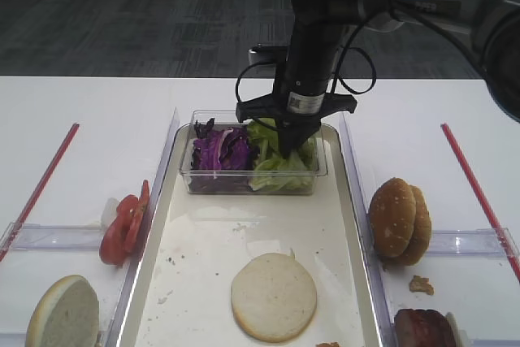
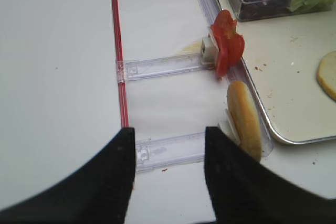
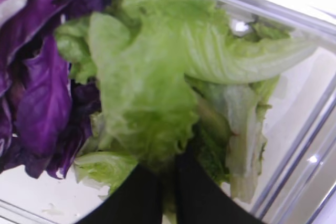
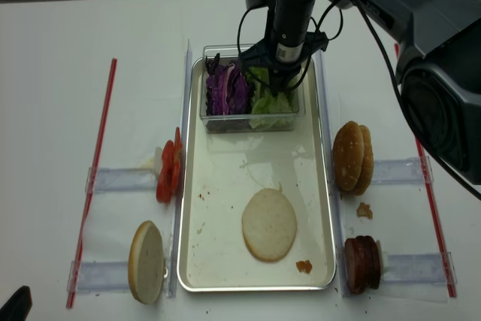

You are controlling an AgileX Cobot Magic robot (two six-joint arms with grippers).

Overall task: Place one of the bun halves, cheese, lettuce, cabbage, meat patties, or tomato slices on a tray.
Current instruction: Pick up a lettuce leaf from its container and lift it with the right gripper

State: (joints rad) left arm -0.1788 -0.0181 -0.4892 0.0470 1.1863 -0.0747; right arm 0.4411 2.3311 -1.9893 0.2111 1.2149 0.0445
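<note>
My right gripper [image 3: 168, 182] reaches down into the clear tub [image 1: 252, 187] at the far end of the tray [image 1: 203, 266]. It is shut on the near edge of a ruffled lettuce [image 3: 147, 93] leaf. Purple cabbage [image 3: 37, 87] fills the tub's left half. A flat pale bun half [image 1: 273, 296] lies on the tray floor. Tomato slices [image 1: 123, 223] and another bun half [image 1: 63, 314] stand left of the tray. Seeded bun halves [image 1: 400, 221] and meat patties [image 1: 424, 329] stand on its right. No cheese is in view. My left gripper [image 2: 169, 150] hangs open over the table at the front left.
Clear plastic holders [image 2: 163, 66] run crosswise on both sides of the tray and carry the standing food. Red strips [image 1: 45, 176] [image 1: 475, 184] lie on the table at the far left and far right. Crumbs dot the tray floor.
</note>
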